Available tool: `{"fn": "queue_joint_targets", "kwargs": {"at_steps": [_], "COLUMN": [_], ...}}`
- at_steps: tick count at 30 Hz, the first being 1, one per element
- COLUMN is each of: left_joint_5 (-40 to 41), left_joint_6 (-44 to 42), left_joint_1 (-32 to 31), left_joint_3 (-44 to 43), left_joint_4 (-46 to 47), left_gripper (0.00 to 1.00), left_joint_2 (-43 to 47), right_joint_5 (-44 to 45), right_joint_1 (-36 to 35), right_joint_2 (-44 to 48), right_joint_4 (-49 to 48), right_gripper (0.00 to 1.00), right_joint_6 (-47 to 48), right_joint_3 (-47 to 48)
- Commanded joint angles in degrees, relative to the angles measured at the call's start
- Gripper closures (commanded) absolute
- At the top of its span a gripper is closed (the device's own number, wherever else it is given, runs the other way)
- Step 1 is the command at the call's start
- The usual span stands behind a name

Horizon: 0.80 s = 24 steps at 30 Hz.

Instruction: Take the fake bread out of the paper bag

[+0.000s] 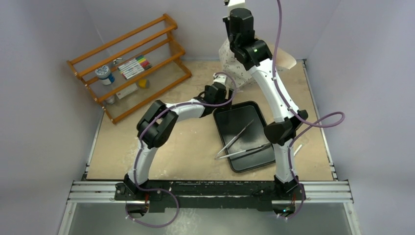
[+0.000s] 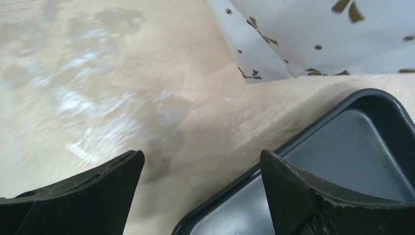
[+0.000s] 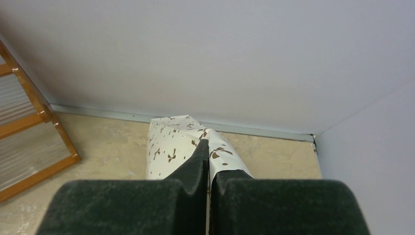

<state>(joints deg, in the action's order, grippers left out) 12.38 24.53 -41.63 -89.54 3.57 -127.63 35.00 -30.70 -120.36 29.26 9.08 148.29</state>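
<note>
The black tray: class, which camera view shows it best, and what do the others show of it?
The top external view: nearly the whole black tray shows, with metal tongs lying in it. The left wrist view shows only one end; the right wrist view shows none of it.

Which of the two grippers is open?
The left gripper, jaws spread wide over the black tray; the right gripper is pinched shut on the paper bag.
</note>
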Motion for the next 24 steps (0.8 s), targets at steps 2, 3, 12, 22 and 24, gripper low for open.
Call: {"fn": "queue_joint_targets", "kwargs": {"at_steps": [2, 3, 12, 22, 24], "left_joint_5": [12.22, 14.08, 27.45, 38.64, 40.02], "left_joint_6": [3.27, 3.63, 6.79, 14.13, 15.75], "left_joint_1": [0.49, 0.49, 0.41, 0.05, -0.03], "left_joint_3": [7.6, 8.9, 16.78, 27.18, 29.18], "left_joint_4": [3.69, 3.99, 1.48, -2.79, -4.04], "left_gripper": [0.1, 0.1, 0.09, 0.08, 0.08], "left_joint_2": [15.16, 17.26, 29.73, 44.21, 46.49], "right_joint_5": [-1.1, -1.45, -0.55, 5.35, 5.71], "right_joint_1": [-1.36, -1.84, -11.11, -25.24, -27.38], "right_joint_2": [4.82, 4.85, 5.21, 6.95, 6.82], "right_joint_4": [-10.47, -10.98, -13.88, -12.62, -11.7], "right_gripper": [1.0, 1.0, 1.0, 1.0, 1.0], "right_joint_6": [2.34, 2.54, 5.8, 7.15, 6.71], "right_joint_3": [3.86, 3.73, 3.54, 0.0, -0.87]}}
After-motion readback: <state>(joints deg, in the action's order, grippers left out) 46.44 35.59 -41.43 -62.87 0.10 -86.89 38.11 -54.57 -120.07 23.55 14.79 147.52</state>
